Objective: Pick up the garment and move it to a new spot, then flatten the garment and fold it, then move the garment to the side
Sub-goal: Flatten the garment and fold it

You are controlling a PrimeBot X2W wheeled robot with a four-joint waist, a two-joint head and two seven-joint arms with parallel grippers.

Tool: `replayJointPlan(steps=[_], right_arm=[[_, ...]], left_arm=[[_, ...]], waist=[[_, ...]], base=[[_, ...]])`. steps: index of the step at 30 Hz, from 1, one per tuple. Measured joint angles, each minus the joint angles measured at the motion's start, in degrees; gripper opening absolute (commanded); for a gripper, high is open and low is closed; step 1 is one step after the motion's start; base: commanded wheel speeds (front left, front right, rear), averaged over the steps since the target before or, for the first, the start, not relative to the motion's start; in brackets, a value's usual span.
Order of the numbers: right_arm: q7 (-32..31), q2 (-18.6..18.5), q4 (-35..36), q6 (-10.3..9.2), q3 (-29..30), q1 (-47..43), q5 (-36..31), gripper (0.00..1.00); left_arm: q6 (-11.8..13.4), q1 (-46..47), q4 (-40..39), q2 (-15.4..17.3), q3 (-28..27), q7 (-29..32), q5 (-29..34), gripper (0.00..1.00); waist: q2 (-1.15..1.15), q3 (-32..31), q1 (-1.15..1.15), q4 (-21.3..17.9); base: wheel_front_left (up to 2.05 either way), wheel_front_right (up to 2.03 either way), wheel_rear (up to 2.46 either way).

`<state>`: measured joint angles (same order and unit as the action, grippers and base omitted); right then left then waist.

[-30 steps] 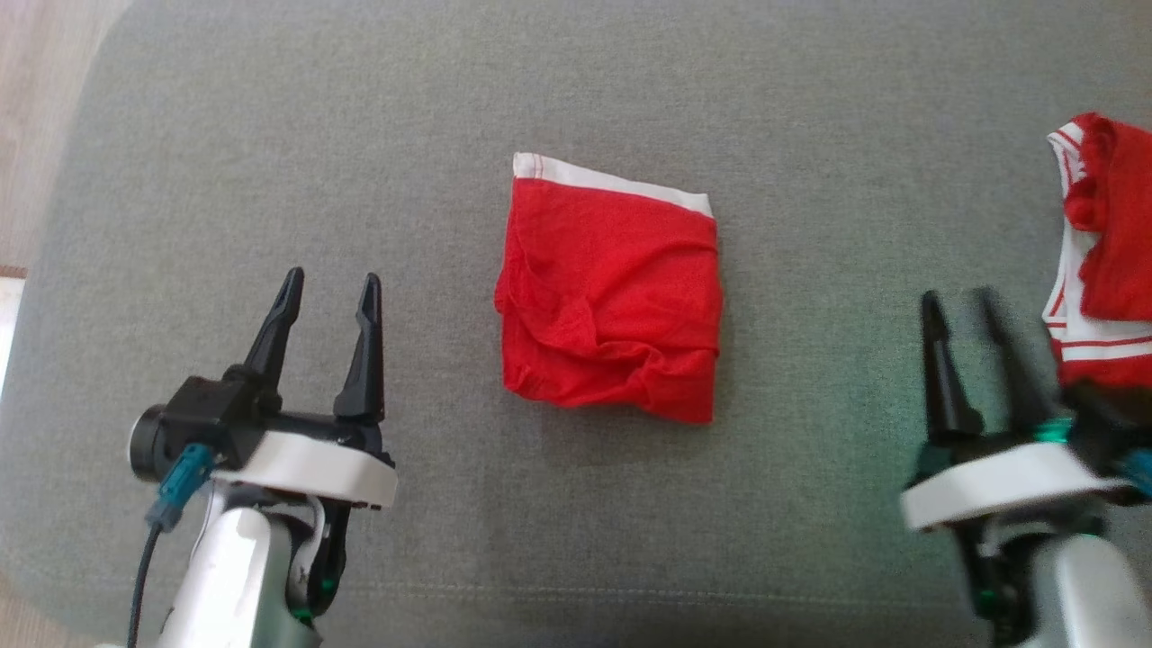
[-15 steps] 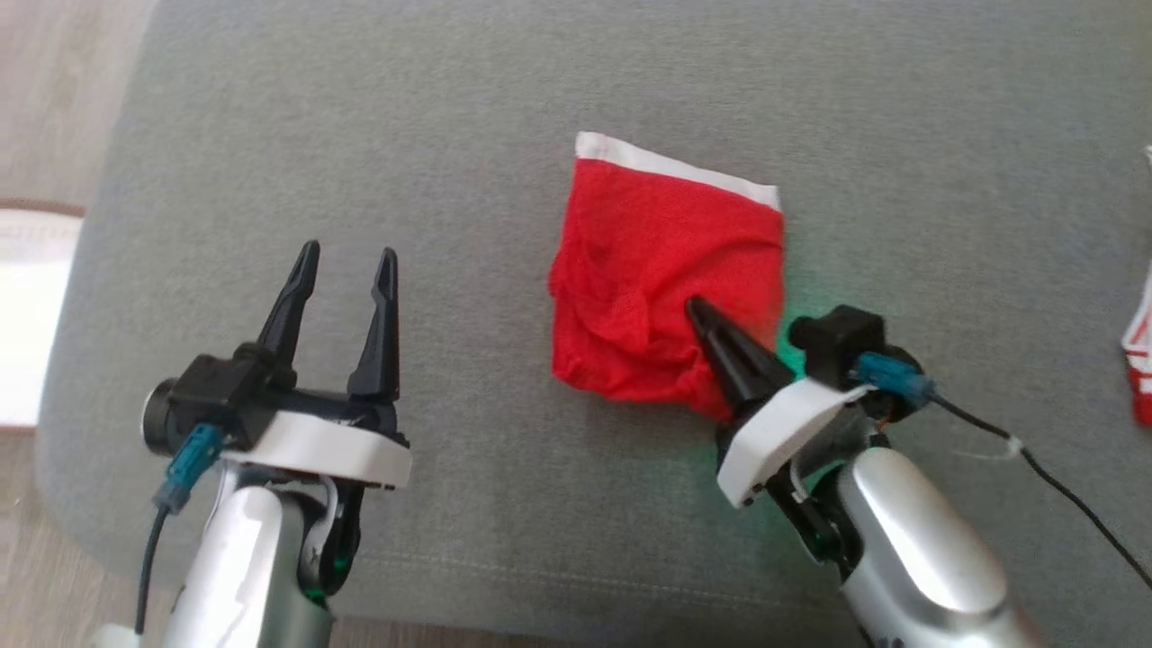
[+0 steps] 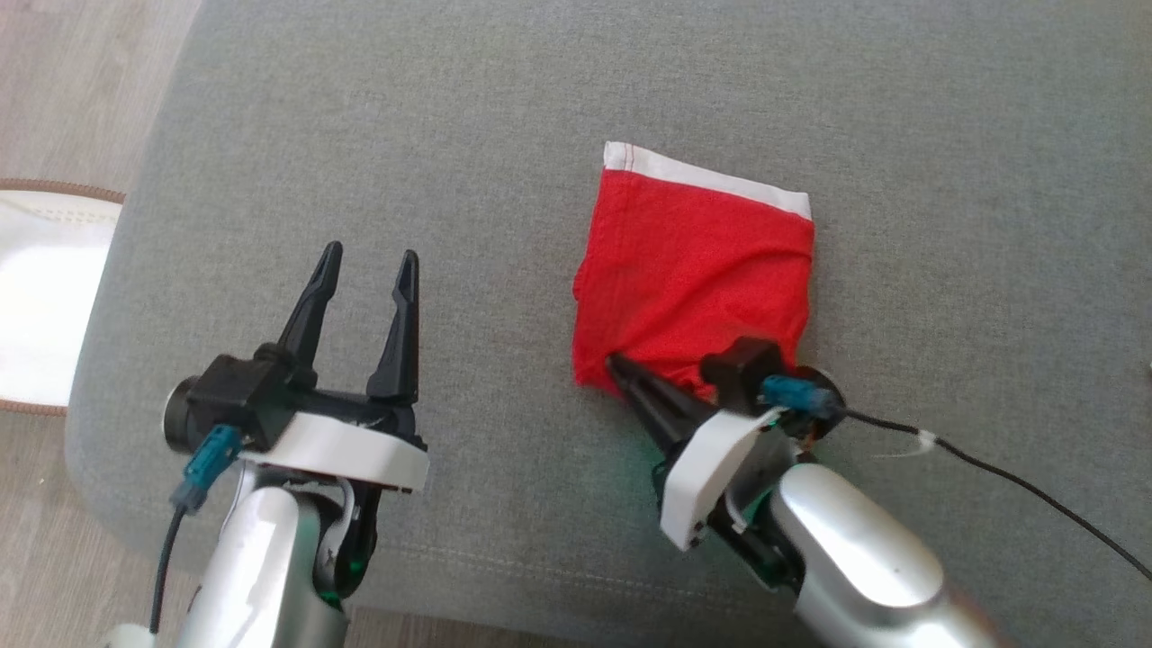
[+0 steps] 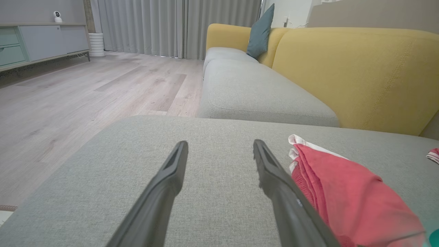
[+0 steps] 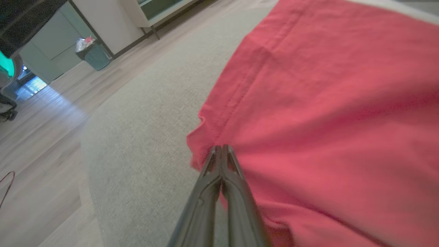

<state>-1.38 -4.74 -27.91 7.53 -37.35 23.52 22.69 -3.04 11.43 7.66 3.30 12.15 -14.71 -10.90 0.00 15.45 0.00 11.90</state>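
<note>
The right arm reaches in from the near right, and its silver forearm slants up and to the left across the grey cushion [image 3: 450, 135]. The right gripper [image 3: 619, 367] lies low and points left. Its two dark fingers are pressed tight together, and they press and slide over the near left corner of the garment [image 3: 697, 270]. In the right wrist view the closed tips [image 5: 221, 148] meet right at the edge of the red cloth [image 5: 325, 103]. The garment is red with a white band along its far edge, and it lies in the middle of the cushion, a bit to the right. The left gripper [image 3: 371, 256] hangs over the near left part of the cushion. It points away, its fingers are spread wide, and it holds nothing. It is well apart from the garment. A black cable [image 3: 1035, 490] runs off to the right from the right wrist. To the left of the cushion are a wood floor [image 3: 72, 81] and a white mat [image 3: 36, 297]. Far behind stands a yellow sofa back [image 4: 343, 68] with a blue-green pillow [image 4: 260, 32].
</note>
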Motion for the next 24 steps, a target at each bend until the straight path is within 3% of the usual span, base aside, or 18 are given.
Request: replayJointPlan(steps=[7, 10, 12, 14, 15, 24], right_arm=[[1.83, 0.05, -2.83, 0.00, -4.64, 1.75, 1.81, 0.00], [4.88, 0.05, -0.78, 0.00, -3.42, 1.73, 2.53, 0.00], [7.04, 0.02, 4.80, 0.00, 0.60, 1.22, 2.27, 0.01], [7.50, -0.14, 9.09, 0.00, 4.81, -0.51, 1.45, 0.75], [7.50, -0.32, 10.92, 0.00, 7.23, -2.05, 0.62, 1.00], [5.11, -0.21, 22.41, 0.00, 30.85, -17.74, -8.36, 1.00]], left_arm=[[0.00, -0.02, 0.01, -0.16, -0.11, 0.00, 0.01, 1.00], [0.00, -0.03, 0.02, -0.23, -0.30, 0.00, 0.10, 1.00], [0.01, -0.46, -0.02, -0.25, -1.41, 0.00, 0.37, 1.00], [0.10, -1.04, -0.04, -0.10, -2.14, 0.01, 0.44, 1.00], [0.11, -1.42, -0.12, -0.07, -2.37, 0.00, 0.66, 1.00], [0.57, -5.27, -0.20, 0.64, -3.82, 0.00, 1.29, 1.00]], waist=[[0.00, -0.10, 0.00, 0.18], [0.00, -0.62, 0.00, 0.18], [0.00, -1.65, 0.00, -0.07], [0.00, -2.37, 0.00, -0.50], [0.00, -2.76, 0.00, -0.81], [0.00, -6.21, 0.00, -4.70]], base=[[0.00, 0.00, 0.00], [0.00, 0.00, 0.00], [0.00, 0.00, 0.00], [0.00, 0.00, 0.00], [0.00, 0.00, 0.00], [0.00, 0.00, 0.00]])
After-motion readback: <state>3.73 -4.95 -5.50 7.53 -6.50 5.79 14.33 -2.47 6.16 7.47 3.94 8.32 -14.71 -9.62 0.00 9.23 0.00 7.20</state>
